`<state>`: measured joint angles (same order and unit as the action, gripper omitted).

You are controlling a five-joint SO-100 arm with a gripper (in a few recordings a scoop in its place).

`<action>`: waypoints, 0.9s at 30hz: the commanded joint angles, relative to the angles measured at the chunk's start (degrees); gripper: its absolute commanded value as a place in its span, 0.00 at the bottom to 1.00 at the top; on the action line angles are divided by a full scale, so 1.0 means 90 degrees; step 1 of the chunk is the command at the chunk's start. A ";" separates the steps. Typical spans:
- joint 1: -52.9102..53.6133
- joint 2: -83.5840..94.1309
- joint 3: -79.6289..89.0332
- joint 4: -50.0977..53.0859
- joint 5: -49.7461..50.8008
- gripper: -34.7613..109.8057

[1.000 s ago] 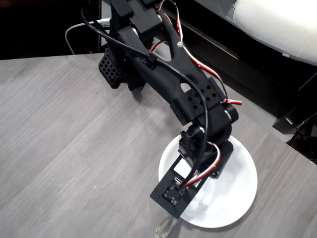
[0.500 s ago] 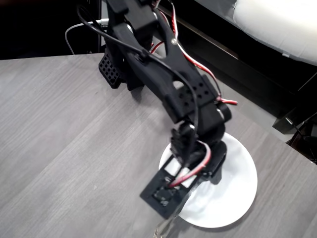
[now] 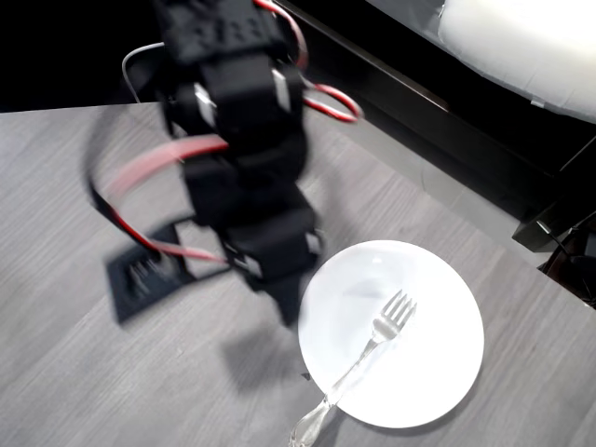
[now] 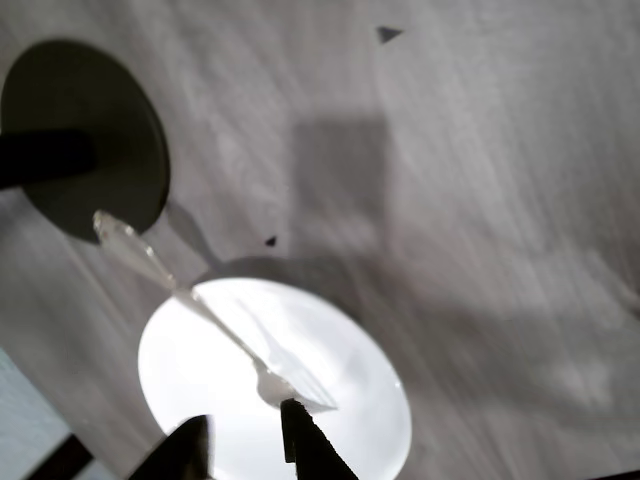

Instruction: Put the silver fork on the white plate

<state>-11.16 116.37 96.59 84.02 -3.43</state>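
Observation:
The silver fork [image 3: 372, 340] lies slantwise on the white plate [image 3: 428, 372], tines up near the plate's middle. Its ornate handle end sticks out over the lower-left rim onto the table. My gripper [image 3: 287, 303] hangs blurred above the table just left of the plate, clear of the fork. In the wrist view the fork [image 4: 215, 320] crosses the bright plate [image 4: 350, 420]. My gripper [image 4: 245, 450] sits at the bottom edge, its two fingertips slightly apart with nothing between them.
The grey wood table [image 3: 84, 372] ends at a dark gap along the back and right. Black furniture [image 3: 438, 121] and a white cushion [image 3: 521, 47] lie beyond it. A dark round disc [image 4: 85, 140] shows at the wrist view's upper left.
The arm has lifted off the plate and swung left, uncovering the fork. The fork stays on the plate, no longer held.

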 commanded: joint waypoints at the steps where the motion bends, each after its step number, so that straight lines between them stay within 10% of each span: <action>1: 0.0225 0.1563 0.1250 -0.0352 0.0303 0.24; 27: 0.0322 0.8125 0.7900 -0.1816 0.0713 0.24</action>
<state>-8.35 185.80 165.23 67.50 3.87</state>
